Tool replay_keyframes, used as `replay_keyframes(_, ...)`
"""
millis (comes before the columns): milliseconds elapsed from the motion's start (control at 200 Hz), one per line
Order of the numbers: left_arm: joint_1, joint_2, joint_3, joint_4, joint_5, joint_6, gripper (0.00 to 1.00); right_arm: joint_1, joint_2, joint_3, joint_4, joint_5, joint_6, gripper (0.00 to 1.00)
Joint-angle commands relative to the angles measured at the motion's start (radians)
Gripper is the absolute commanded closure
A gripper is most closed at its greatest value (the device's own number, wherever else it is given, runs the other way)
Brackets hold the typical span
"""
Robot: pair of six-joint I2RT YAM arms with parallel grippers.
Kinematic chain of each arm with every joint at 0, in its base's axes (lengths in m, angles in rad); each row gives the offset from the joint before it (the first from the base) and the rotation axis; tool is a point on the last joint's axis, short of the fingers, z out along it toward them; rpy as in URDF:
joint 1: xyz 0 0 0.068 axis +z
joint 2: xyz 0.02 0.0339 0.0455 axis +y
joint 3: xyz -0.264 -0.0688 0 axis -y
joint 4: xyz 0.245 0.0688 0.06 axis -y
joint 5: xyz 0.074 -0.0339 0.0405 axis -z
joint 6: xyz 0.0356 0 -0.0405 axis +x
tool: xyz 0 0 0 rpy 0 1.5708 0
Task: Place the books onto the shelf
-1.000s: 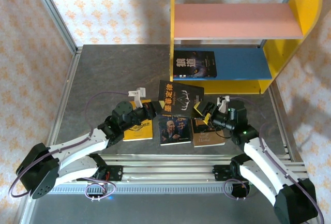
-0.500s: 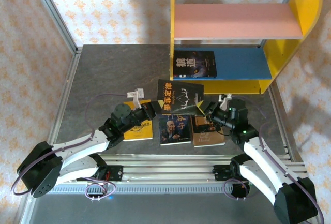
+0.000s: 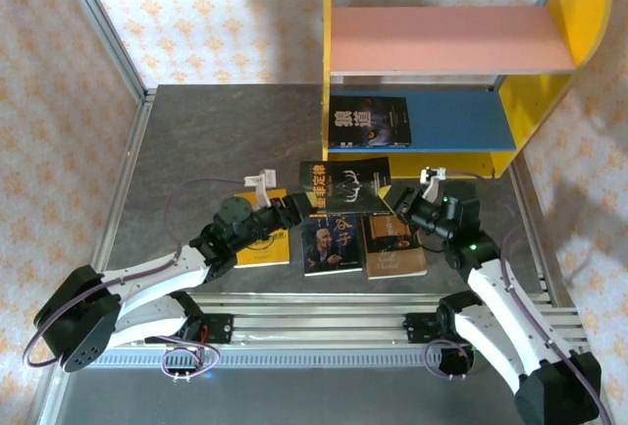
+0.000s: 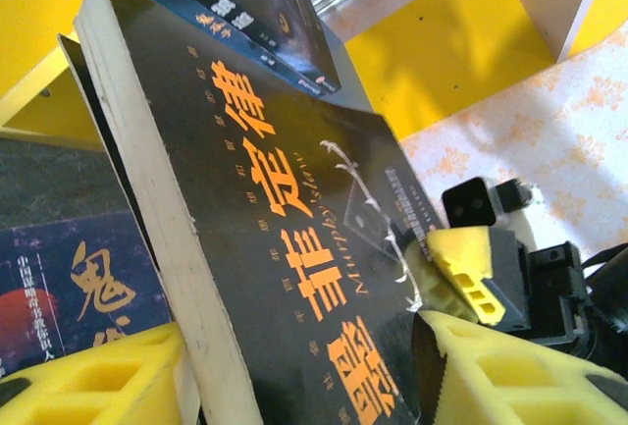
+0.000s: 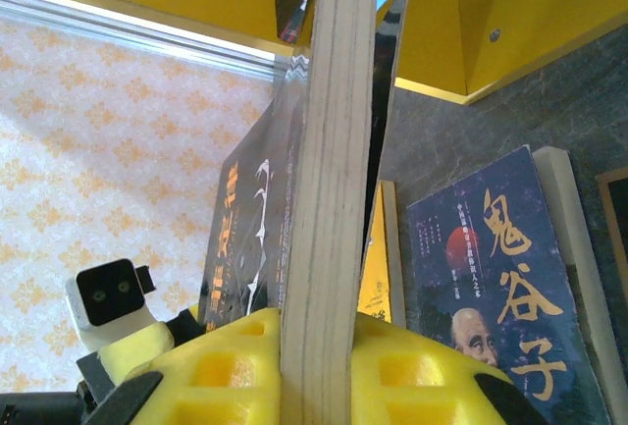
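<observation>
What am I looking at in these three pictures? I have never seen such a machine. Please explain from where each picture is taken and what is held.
These are two robot arms bolted at the near edge of a table. Each arm ends in a two-finger gripper with yellow pads. The wide picture comes from a fixed camera above and behind the arms. The two close pictures come from small cameras on the wrists.

Between the arms, a black book with orange title is raised off the table. The right gripper is shut on it. The left gripper has a pad on each side of it, but I cannot tell whether it presses.

Three books lie flat on the table: a yellow book, a dark book and a brown book. Another book lies on the blue board of the shelf.
</observation>
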Motion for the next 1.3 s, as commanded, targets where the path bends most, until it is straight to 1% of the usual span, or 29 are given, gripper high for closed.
replay_keyframes(0,-0.003,-0.059,0.065,-0.033,-0.001,0.052,0.43,-0.044,-0.054,0.056,-0.088,-0.082,-0.117,0.98)
replay_keyframes(135,-0.004,-0.137,0.107,-0.238,-0.058,0.113,0.41,-0.127,-0.091,0.099,-0.185,-0.161,-0.188,0.98)
replay_keyframes(260,-0.003,-0.221,0.148,-0.425,-0.111,0.172,0.39,-0.244,-0.104,0.122,-0.191,-0.269,-0.198,0.98)
replay_keyframes(360,-0.001,-0.284,0.159,-0.515,-0.148,0.197,0.38,-0.322,-0.095,0.146,-0.191,-0.334,-0.208,0.98)
replay_keyframes(465,-0.002,-0.333,0.161,-0.578,-0.173,0.21,0.38,-0.369,-0.078,0.18,-0.206,-0.371,-0.239,0.98)
replay_keyframes(666,-0.002,-0.366,0.158,-0.623,-0.193,0.216,0.37,-0.39,-0.037,0.252,-0.215,-0.388,-0.283,0.98)
replay_keyframes(926,-0.002,-0.351,0.165,-0.624,-0.183,0.221,0.37,-0.396,0.03,0.319,-0.155,-0.361,-0.285,0.99)
replay_keyframes(1296,-0.002,-0.362,0.191,-0.699,-0.202,0.245,0.37,-0.403,0.163,0.38,-0.065,-0.331,-0.29,0.99)
